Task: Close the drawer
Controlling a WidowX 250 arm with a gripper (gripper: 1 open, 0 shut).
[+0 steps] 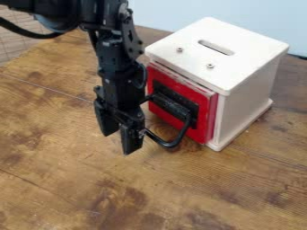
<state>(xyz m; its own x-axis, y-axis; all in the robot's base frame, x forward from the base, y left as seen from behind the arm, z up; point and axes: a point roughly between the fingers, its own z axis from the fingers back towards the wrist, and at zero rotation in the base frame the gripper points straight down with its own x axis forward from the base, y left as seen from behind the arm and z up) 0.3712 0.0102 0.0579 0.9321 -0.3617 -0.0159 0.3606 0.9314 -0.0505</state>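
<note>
The drawer (182,101) has a red front and a large black looped bar handle (166,137). It sits in a small pale wooden box (235,67) and looks nearly flush with the box face. My black gripper (120,137) hangs fingers down just left of the handle loop, close to or touching it. Its fingers (131,142) stand apart with nothing visibly between them.
The box's pale top (222,47) has a slot. The box stands on a worn wooden table (72,189), with bare wood to the left and front. My arm (114,54) reaches in from the top left.
</note>
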